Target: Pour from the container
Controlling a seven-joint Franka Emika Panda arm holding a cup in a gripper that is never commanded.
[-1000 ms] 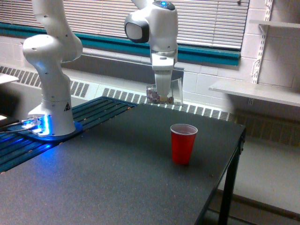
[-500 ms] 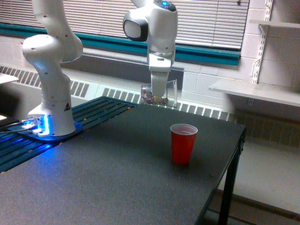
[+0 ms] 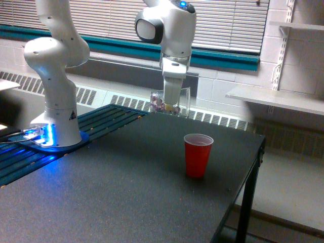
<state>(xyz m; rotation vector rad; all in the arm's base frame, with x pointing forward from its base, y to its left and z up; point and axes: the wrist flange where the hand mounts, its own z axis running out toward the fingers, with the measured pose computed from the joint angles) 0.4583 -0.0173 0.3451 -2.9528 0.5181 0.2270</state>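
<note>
Closest to me I see the black table point(image 3: 116, 197). Its top is dark and a bit speckled, and one black leg shows at the exterior view's right. On the table stands a red cup point(image 3: 197, 155). It is upright, its mouth is open at the top, and the inside looks white. Nothing is touching it.

On the exterior view's left, farther back, I see the white base of the arm point(image 3: 53, 91). A blue light point(image 3: 40, 134) glows at its foot, on a rack of dark blue slats point(image 3: 101, 119).

Higher up and behind the red cup hangs the gripper point(image 3: 170, 104). It points straight down from the big white wrist. Its fingers are closed around the container point(image 3: 169, 101), a small clear cup. I can see little brownish and pale bits through the clear wall, low down in it. The container is held up in the air, well above the table top, and it looks about upright. It is up and toward the exterior view's left of the red cup, not over it.

Behind all this is a wall with a teal stripe point(image 3: 223, 58), window blinds point(image 3: 223, 23) above it, and a white shelf point(image 3: 276, 98) on the exterior view's right.
</note>
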